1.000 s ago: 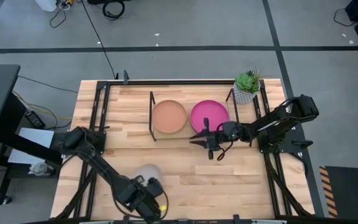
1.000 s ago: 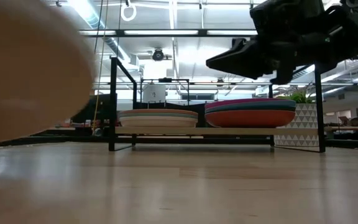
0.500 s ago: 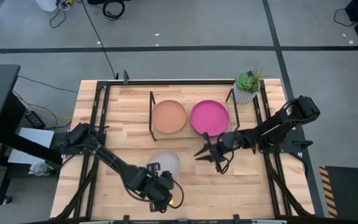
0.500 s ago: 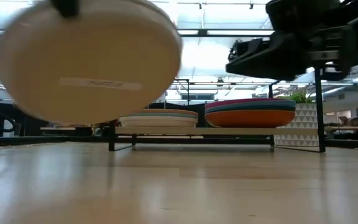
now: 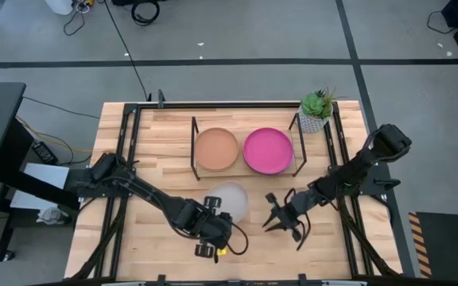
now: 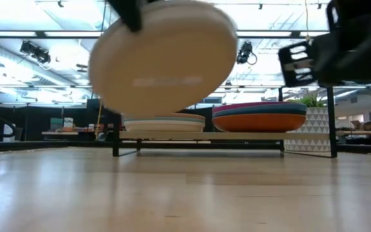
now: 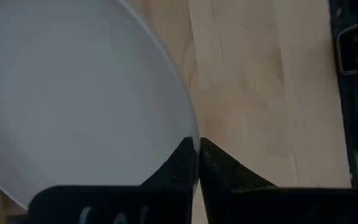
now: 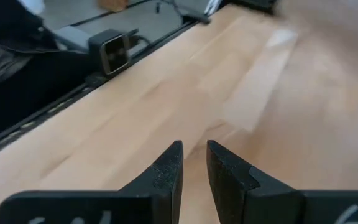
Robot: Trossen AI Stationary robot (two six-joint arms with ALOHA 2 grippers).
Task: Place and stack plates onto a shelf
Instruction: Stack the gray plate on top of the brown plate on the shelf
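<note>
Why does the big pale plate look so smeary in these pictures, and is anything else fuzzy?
Low view: the pale plate, held in the air close to the camera, is streaked with motion blur, and so is the right gripper; the shelf stacks stay sharp. Right wrist view: part of the table is smeared.

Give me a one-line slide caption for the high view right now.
Left gripper carries a cream plate above the table toward the shelf; right gripper hovers empty nearby.
</note>
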